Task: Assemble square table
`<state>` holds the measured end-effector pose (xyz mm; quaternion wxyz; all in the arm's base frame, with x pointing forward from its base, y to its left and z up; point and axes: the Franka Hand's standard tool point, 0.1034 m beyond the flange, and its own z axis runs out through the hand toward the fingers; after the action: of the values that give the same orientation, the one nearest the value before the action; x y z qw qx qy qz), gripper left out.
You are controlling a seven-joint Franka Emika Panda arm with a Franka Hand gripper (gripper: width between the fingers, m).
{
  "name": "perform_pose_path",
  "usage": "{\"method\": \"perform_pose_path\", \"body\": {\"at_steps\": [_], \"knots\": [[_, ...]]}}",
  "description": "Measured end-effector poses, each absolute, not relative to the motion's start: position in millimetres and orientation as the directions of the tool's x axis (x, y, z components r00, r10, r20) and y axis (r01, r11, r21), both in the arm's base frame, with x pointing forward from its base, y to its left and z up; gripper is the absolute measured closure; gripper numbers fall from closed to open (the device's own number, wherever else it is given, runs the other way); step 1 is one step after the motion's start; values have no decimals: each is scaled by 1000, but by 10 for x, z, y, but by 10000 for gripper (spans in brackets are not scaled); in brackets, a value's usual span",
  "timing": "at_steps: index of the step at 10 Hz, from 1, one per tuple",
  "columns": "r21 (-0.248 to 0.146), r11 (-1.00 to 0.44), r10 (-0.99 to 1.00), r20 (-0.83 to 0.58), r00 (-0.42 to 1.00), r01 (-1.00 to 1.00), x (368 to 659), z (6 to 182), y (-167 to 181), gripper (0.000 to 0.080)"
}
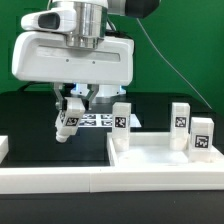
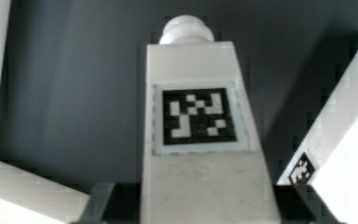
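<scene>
My gripper (image 1: 70, 106) is shut on a white tagged leg (image 1: 67, 123) and holds it tilted just above the black table surface, towards the exterior view's left. In the wrist view this leg (image 2: 197, 100) runs out lengthwise from between the two dark fingers (image 2: 101, 198), tag facing the camera and rounded peg at its far end. The square table's white slab (image 1: 150, 160) lies to the exterior view's right. Three more tagged legs (image 1: 122, 120) (image 1: 180, 117) (image 1: 201, 136) stand upright on it.
The marker board (image 1: 98, 120) lies flat on the black surface behind the held leg. A long white rail (image 1: 90, 182) borders the near edge. In the wrist view another white tagged part (image 2: 341, 110) lies close beside the held leg.
</scene>
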<state>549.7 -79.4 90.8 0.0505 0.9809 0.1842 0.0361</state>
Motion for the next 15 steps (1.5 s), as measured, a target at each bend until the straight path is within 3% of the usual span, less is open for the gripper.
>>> {"method": "perform_pose_path", "body": {"at_steps": [2, 3, 5, 9, 11, 13, 15], "knots": [[94, -932, 356, 44, 933, 351, 5538, 941, -659, 509], [71, -935, 351, 30, 936, 349, 5626, 994, -564, 509], [62, -950, 308, 57, 950, 305, 5873, 1093, -360, 509], [83, -947, 319, 97, 943, 312, 5926, 1090, -381, 509], [134, -945, 322, 209, 923, 299, 5963, 1085, -475, 509], [101, -963, 267, 253, 930, 249, 6014, 1077, -420, 509], [32, -982, 187, 282, 941, 186, 6064, 1151, -365, 509]]}}
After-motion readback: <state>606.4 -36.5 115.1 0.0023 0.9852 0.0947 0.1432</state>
